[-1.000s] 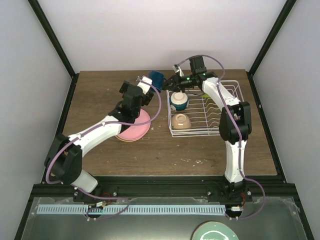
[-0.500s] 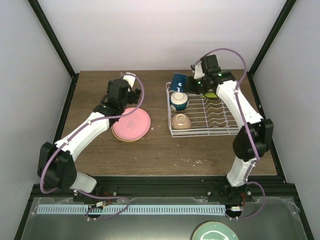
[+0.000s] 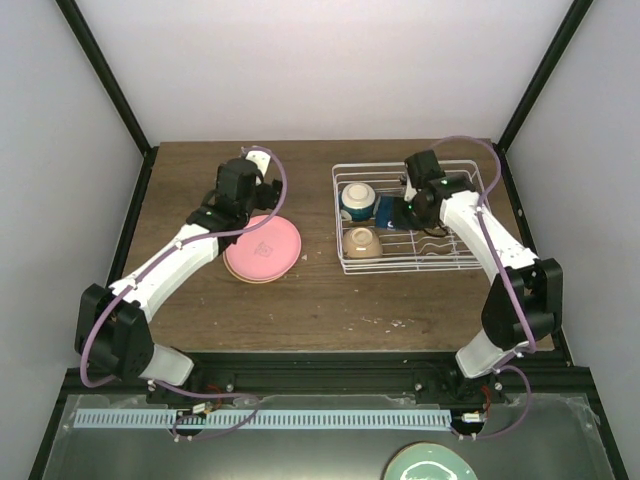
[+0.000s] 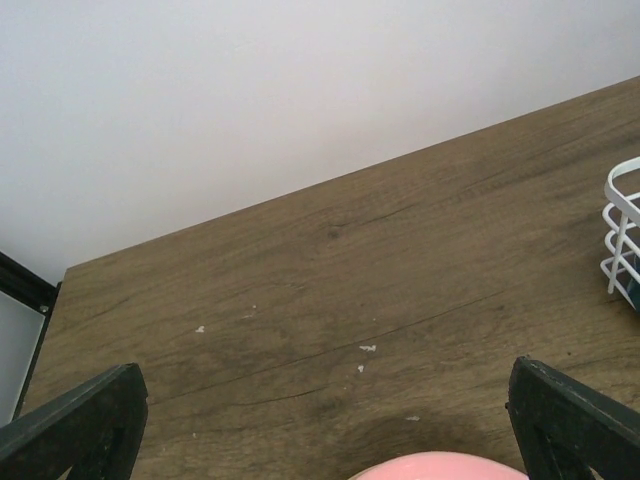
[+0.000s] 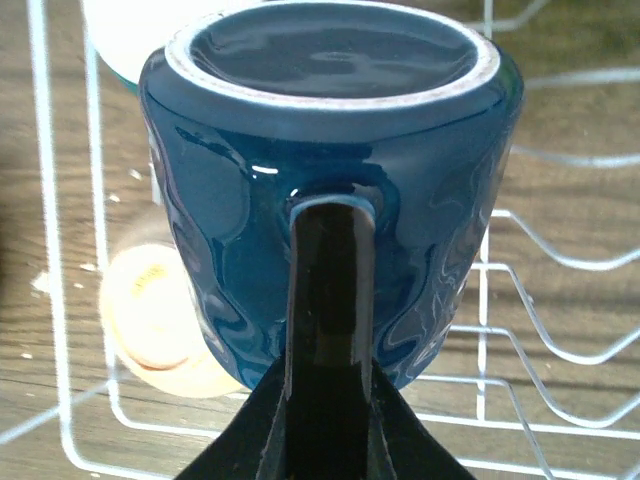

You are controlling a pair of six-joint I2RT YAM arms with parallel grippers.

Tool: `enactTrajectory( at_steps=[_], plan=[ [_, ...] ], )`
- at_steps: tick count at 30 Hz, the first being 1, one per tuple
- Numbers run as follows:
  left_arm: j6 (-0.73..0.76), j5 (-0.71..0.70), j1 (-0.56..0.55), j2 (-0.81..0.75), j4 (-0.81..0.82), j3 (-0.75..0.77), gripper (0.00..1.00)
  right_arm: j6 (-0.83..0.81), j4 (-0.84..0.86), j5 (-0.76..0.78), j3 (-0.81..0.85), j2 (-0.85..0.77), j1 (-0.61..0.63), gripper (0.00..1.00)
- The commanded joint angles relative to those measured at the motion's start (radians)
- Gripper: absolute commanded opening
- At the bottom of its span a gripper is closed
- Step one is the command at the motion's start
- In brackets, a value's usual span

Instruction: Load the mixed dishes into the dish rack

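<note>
The right gripper (image 5: 325,405) is clamped tight on the handle of the blue mug (image 5: 330,180). In the right wrist view the mug fills the middle of the frame, with its round bottom at the top and its handle facing the camera. The white wires of the rack (image 3: 470,264) show behind it. From the top view, the mug is over the rack, in the right half of the frame. I cannot tell if it touches the wires. Two bowls (image 3: 357,200) are in the left end of the rack, one above the other in the frame, just left of the mug.

The left gripper (image 4: 322,428) has its fingers wide apart and holds nothing. It hangs over the brown table (image 3: 330,300) in the left half of the frame. The pink plate (image 3: 265,248) lies flat on the table just below it.
</note>
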Motion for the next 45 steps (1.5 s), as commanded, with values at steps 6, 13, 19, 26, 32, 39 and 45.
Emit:
enactTrajectory(
  at_steps=[6, 13, 19, 26, 32, 39, 45],
  plan=[
    [-0.024, -0.004, 0.003, -0.030, -0.019, -0.003, 1.00, -0.032, 0.159, 0.117, -0.043, -0.053, -0.004, 0.01],
    [-0.022, -0.017, 0.004, -0.029, -0.024, -0.009, 1.00, -0.054, 0.216, 0.152, -0.075, -0.044, -0.003, 0.01],
    [-0.018, -0.024, 0.004, -0.016, -0.019, -0.010, 1.00, -0.056, 0.327, 0.238, -0.173, -0.046, 0.007, 0.01],
    [-0.006, -0.032, 0.005, 0.002, -0.013, 0.004, 1.00, -0.083, 0.515, 0.318, -0.249, -0.067, 0.019, 0.01],
    [-0.005, -0.043, 0.005, 0.005, -0.015, 0.004, 1.00, -0.107, 0.564, 0.343, -0.255, -0.067, 0.031, 0.01],
    [-0.008, -0.052, 0.006, 0.012, -0.017, 0.000, 1.00, -0.127, 0.617, 0.341, -0.301, -0.048, 0.038, 0.01],
    [-0.006, -0.052, 0.007, 0.021, -0.015, 0.005, 1.00, -0.130, 0.698, 0.321, -0.360, -0.007, 0.045, 0.01]
  ],
)
